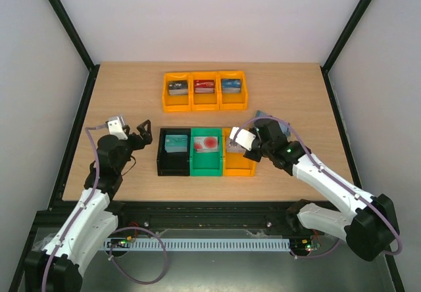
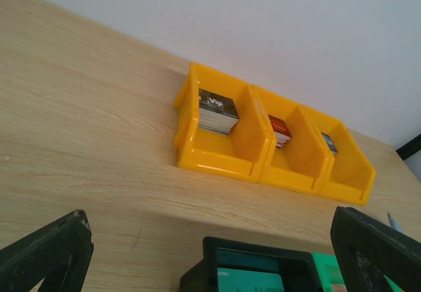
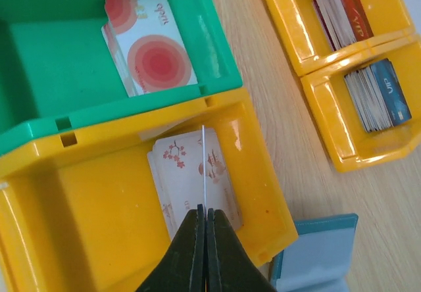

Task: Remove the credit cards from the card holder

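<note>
My right gripper [image 3: 205, 212] is shut on a credit card [image 3: 204, 167], seen edge-on as a thin pale line. It holds the card over the near orange bin [image 3: 79, 206], above a stack of white cards with red blossom print [image 3: 181, 173]. The slate-blue card holder [image 3: 319, 256] lies open on the table just right of that bin, and part of it shows behind the right arm [image 1: 261, 116]. In the top view the right gripper [image 1: 248, 148] is at the orange bin [image 1: 239, 167]. My left gripper [image 1: 146, 134] is open and empty, left of the black bin [image 1: 161, 154].
A green bin [image 1: 206, 160] with red-circle cards stands between the black and orange bins. A far row of three yellow bins [image 1: 204, 101] holds stacks of cards and also shows in the left wrist view [image 2: 223, 154]. Black frame posts line the table's sides.
</note>
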